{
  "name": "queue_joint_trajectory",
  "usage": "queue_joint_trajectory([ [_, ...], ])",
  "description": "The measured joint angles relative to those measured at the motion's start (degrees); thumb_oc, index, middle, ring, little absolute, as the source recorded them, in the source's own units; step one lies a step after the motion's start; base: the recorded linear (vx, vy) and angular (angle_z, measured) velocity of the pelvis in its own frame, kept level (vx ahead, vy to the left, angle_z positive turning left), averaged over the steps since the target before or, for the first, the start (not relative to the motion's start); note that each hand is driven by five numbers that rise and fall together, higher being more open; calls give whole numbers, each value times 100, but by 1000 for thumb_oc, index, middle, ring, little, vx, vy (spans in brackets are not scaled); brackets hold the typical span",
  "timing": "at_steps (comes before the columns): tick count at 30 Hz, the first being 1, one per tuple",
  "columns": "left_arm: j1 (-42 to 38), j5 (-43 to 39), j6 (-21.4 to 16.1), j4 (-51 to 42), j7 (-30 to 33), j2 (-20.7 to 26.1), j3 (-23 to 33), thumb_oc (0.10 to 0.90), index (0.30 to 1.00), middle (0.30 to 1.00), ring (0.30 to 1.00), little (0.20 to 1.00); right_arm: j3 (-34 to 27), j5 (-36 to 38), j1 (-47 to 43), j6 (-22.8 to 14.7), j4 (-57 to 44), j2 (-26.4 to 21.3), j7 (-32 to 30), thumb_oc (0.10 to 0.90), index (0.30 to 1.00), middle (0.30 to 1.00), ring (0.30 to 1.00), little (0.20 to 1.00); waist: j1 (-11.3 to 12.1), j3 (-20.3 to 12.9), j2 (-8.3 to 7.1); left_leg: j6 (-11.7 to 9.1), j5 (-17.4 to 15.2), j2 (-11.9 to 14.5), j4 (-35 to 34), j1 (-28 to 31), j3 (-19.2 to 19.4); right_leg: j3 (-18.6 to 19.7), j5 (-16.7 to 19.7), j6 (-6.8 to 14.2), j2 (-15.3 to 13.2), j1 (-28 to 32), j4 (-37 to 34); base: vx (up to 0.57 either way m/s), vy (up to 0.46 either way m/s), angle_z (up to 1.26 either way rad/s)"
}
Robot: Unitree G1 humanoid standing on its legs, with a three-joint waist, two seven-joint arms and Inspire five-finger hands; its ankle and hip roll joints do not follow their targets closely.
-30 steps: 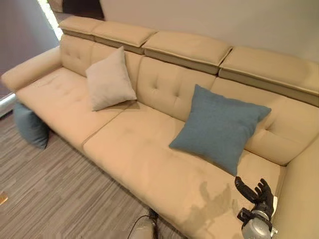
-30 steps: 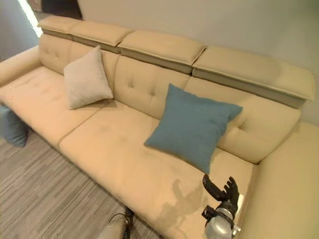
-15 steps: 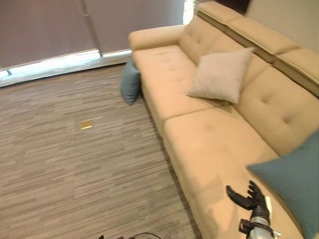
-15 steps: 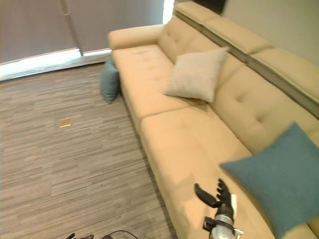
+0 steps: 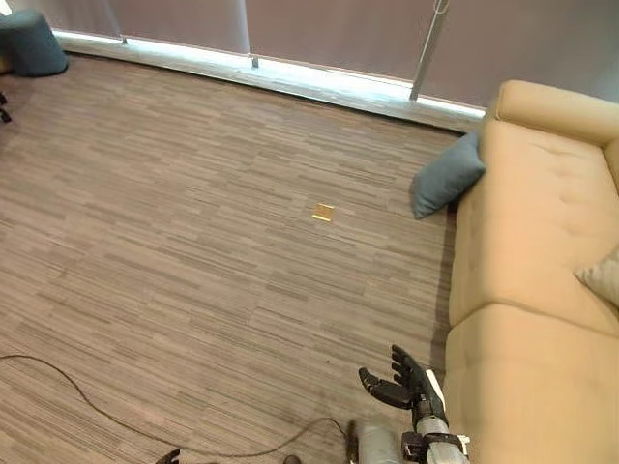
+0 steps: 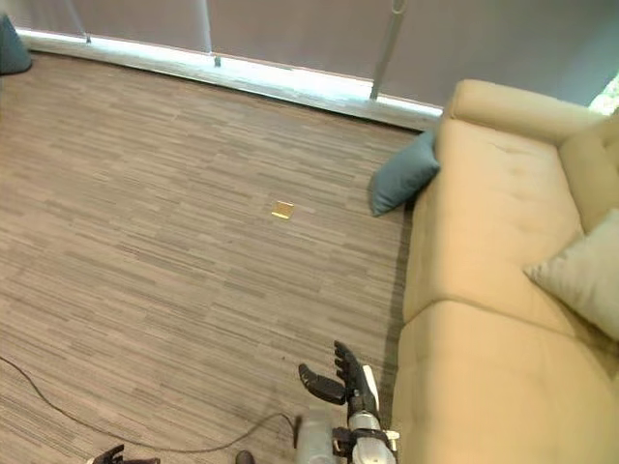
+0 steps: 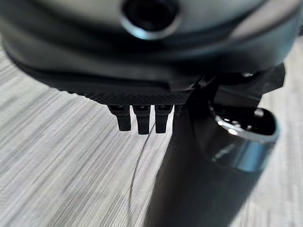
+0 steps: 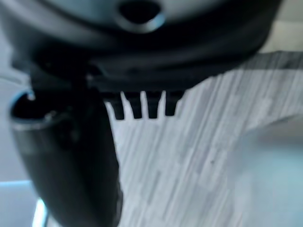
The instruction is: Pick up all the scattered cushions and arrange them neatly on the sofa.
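The blue cushion (image 5: 445, 177) leans against the sofa (image 5: 522, 290) end, far ahead of the empty, spread right hand (image 5: 404, 384), the nearer one.

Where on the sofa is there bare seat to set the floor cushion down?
The sofa seat is bare from the armrest down to the beige cushion, and again nearer the right hand. The blue cushion leans against its front.

A striped grey-brown wood-look floor (image 5: 174, 251) spreads across the room. Toward twelve o'clock — along the far edge — dark curtains (image 5: 319, 34) hang above a bright strip of light (image 5: 290, 75) at their foot. A small yellowish square (image 5: 323, 212) (what it is cannot be told) lies on the boards near the centre. A dark rounded object (image 5: 31, 41) sits at ten o'clock.
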Motion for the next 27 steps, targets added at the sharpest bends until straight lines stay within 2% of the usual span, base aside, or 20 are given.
queue_joint_trajectory([
  [2, 100, 18, 33, -28, -116, -132, -35, 800, 900, 900, 900, 900, -197, 15, 23, 58, 292, -14, 5, 800, 900, 900, 900, 900, -67, -25, -33, -106, -200, 24, -124, 427, -2, -795, 225, -248, 136, -15, -863, 533, -136, 13],
  [4, 203, 195, 60, -56, -128, -224, -248, 800, 900, 900, 900, 900, -362, 49, 118, 118, 401, -158, -23, 800, 900, 900, 900, 900, -126, -107, 56, -327, -445, 139, -210, 900, -41, -1009, 374, -463, 339, 203, -1080, 548, -188, 13],
  [6, 324, 448, 67, -58, -136, -244, -419, 800, 900, 900, 900, 900, -795, 198, 310, 79, 617, -95, -91, 800, 900, 900, 900, 900, -367, -406, 55, -928, -812, 360, 1268, 884, 80, -559, 1095, -1253, 703, 773, -1214, 345, -205, 17],
  [7, 327, 449, 62, -81, -142, -222, -351, 800, 900, 900, 900, 900, -883, 213, 245, 54, 837, -93, -124, 800, 900, 900, 900, 900, -354, -506, 122, -1142, -647, 513, 2600, 376, 249, -504, 1023, -1422, 818, 978, -1317, 328, -218, -35],
  [8, 294, 443, 30, -79, -126, -201, -385, 800, 900, 900, 900, 900, -938, 245, 224, 50, 926, -128, -181, 800, 900, 900, 900, 900, -291, -584, 57, -1181, -337, 655, 3809, -96, 330, -251, 1123, -1475, 866, 1118, -1421, 459, -174, -116],
  [9, 263, 433, -10, -157, -103, -259, -398, 800, 900, 900, 900, 900, -973, 256, 42, -2, 950, -257, -273, 800, 900, 900, 900, 900, -147, -611, 188, -1096, -232, 792, 4636, -580, 288, 117, 1067, -1435, 1109, 1393, -1523, 356, -102, -125],
  [10, 227, 434, -2, -242, -107, -276, -405, 800, 900, 900, 900, 900, -974, 261, -37, -45, 954, -306, -307, 800, 900, 900, 900, 900, -124, -594, 218, -1098, -257, 834, 4874, -831, 200, 266, 1001, -1502, 1193, 1525, -1600, 358, -17, -153],
  [11, 114, 435, -35, -361, -113, -243, -420, 800, 900, 900, 900, 900, -989, 268, -200, -67, 979, -338, -375, 800, 900, 900, 900, 900, -7, -491, 176, -888, -375, 883, 4917, -1216, 173, 609, 1016, -1529, 1266, 1846, -1851, 274, 51, -111],
  [13, 0, 434, -120, -669, -113, -178, -435, 800, 900, 900, 900, 900, -940, 265, -372, -155, 960, -329, -463, 800, 900, 900, 900, 900, -2, -415, 73, -856, -368, 919, 4352, -1834, -31, 922, 828, -1405, 1286, 2277, -2181, 436, 130, -109],
  [15, -78, 436, -220, -793, -114, -215, -458, 800, 900, 900, 900, 900, -839, 261, -456, -122, 991, -374, -586, 800, 900, 900, 900, 900, 186, -325, -59, -861, -312, 673, 2522, -1916, -408, 1475, 874, -1346, 1252, 2633, -2452, 481, 134, -130],
  [17, -224, 393, -247, -790, -106, -278, -438, 800, 900, 900, 900, 900, -728, 234, -620, -108, 1002, -484, -637, 800, 900, 900, 900, 900, 402, -174, -6, -941, 202, 552, 190, -1934, -1438, 2263, 906, -1256, 1380, 3060, -2739, 391, 65, -173],
  [18, -276, 372, -248, -799, -97, -281, -415, 800, 900, 900, 900, 900, -681, 217, -691, -103, 1063, -511, -697, 800, 900, 900, 900, 900, 423, -108, -8, -1030, 377, 407, -147, -1997, -2200, 2614, 829, -1210, 1412, 3269, -2816, 443, 122, -190],
  [19, -319, 377, -245, -774, -33, -265, -365, 800, 900, 900, 900, 900, -665, 190, -673, -104, 1071, -534, -759, 800, 900, 900, 900, 900, 613, -22, 21, -1061, 568, 350, -4, -2168, -2332, 2758, 808, -1275, 1407, 3541, -2853, 314, 102, -167],
  [21, -331, 459, -246, -536, 51, -268, -377, 800, 900, 900, 900, 900, -680, 187, -599, -114, 1083, -560, -804, 800, 900, 900, 900, 900, 563, -40, 64, -1004, 708, 139, 334, -2207, -2327, 2881, 510, -1153, 1366, 3993, -2976, 414, 252, -132],
  [22, -244, 511, -203, -364, 103, -295, -450, 800, 900, 900, 900, 900, -736, 190, -416, -116, 1056, -578, -869, 800, 900, 900, 900, 900, 490, -164, 204, -741, 859, 84, 546, -2172, -2321, 3049, 274, -1031, 1436, 4144, -2843, 364, 293, -136],
  [23, -169, 586, -206, -318, 126, -349, -483, 800, 900, 900, 900, 900, -768, 177, -385, -116, 1063, -580, -930, 800, 900, 900, 900, 900, 465, -286, 337, -663, 1162, 55, 587, -2018, -2451, 3281, 60, -1134, 1462, 4147, -2555, 394, 313, -182],
  [24, 14, 655, -180, -263, 145, -376, -484, 800, 900, 900, 900, 900, -767, 171, -421, -87, 1098, -486, -947, 800, 900, 900, 900, 900, 594, -307, 285, -629, 1727, 103, 465, -1814, -2220, 3349, -353, -755, 1499, 3977, -1907, 249, 198, -182],
  [25, -54, 690, -173, -270, 151, -243, -480, 800, 900, 900, 900, 900, -773, 147, -363, -89, 1079, -386, -1007, 800, 900, 900, 900, 900, 487, -288, 181, -366, 1580, 55, 359, -1673, -1990, 3100, -442, -606, 1339, 3679, -1339, 314, 253, -149],
  [26, -74, 689, -167, -259, 157, -223, -475, 800, 900, 900, 900, 900, -815, 130, -418, -81, 1129, -316, -1017, 800, 900, 900, 900, 900, 502, -275, 164, -316, 1553, 84, 248, -1583, -1834, 2973, -497, -512, 1337, 3435, -875, 221, 196, -130],
  [27, -127, 695, -119, -257, 188, -240, -494, 800, 900, 900, 900, 900, -905, 117, -516, -52, 1119, -199, -1109, 800, 900, 900, 900, 900, 565, -186, 225, -173, 1492, 119, 95, -1388, -1452, 2132, -581, -343, 1064, 2787, 486, 139, 130, -132],
])
